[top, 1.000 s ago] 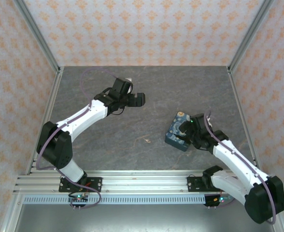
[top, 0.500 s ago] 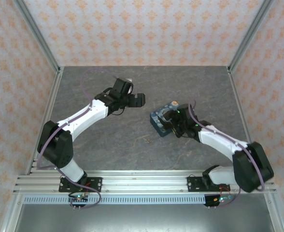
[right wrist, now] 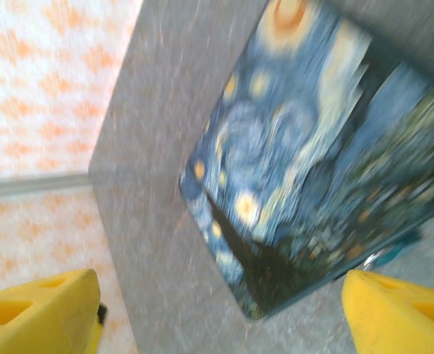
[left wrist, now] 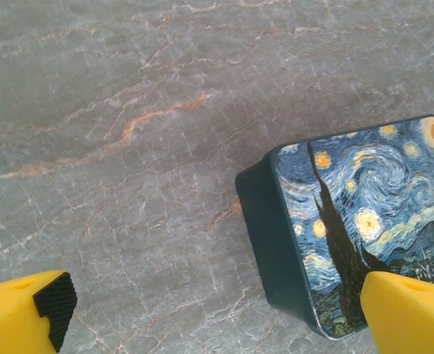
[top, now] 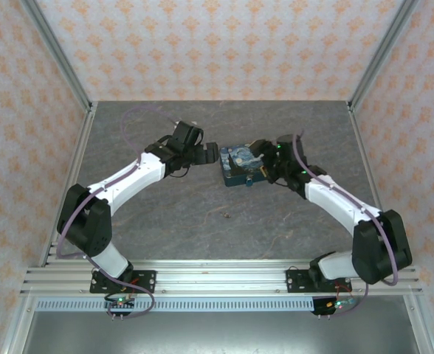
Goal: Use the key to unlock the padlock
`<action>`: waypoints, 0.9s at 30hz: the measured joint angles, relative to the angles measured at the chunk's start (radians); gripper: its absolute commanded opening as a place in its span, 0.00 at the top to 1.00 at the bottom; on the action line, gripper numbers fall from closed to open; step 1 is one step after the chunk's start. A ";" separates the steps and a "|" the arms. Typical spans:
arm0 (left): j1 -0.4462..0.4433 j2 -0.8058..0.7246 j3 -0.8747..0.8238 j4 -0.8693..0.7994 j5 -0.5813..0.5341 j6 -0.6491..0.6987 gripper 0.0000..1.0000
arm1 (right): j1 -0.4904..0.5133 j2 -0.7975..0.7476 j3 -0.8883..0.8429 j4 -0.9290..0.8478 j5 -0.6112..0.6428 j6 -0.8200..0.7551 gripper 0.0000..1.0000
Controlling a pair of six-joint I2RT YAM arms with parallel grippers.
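The padlock [right wrist: 395, 245] shows to me as a blurred teal sliver at the edge of the Starry Night tin [top: 237, 162], just beside one finger in my right wrist view. It is too smeared there to tell how it hangs or whether it is locked. The tin lies toward the far middle of the grey desk [top: 165, 221], painted face up, between my two arms. My right jaws stand wide apart at the tin's right end, with the painted face spread across the gap ahead of them. Bare desk shows between one yellow finger [right wrist: 40, 310] and the tin, and I cannot tell whether the other finger touches it. My left jaws are fully apart just beside the tin's left end and hold nothing. The tin's dark corner reaches in front of them on the right side. The key [top: 225, 215] is a small pale speck on bare desk, nearer than the tin and well apart from both pairs of jaws.
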 measured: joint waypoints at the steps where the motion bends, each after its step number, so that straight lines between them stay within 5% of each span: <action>1: 0.005 0.000 -0.010 0.002 0.007 -0.011 0.00 | -0.035 -0.003 0.008 -0.015 0.009 -0.016 0.14; 5: 0.029 0.000 -0.030 0.006 0.029 -0.044 0.00 | -0.149 0.042 0.082 -0.054 0.028 -0.088 0.13; 11: 0.047 0.000 -0.031 0.018 0.046 -0.054 0.00 | -0.190 0.264 0.262 -0.047 -0.002 -0.209 0.16; 18: 0.107 0.000 -0.030 0.036 0.090 -0.053 0.00 | -0.183 0.506 0.428 -0.050 -0.069 -0.293 0.25; 27: 0.143 0.000 -0.030 0.050 0.147 -0.045 0.00 | -0.064 0.542 0.415 -0.044 -0.105 -0.341 0.46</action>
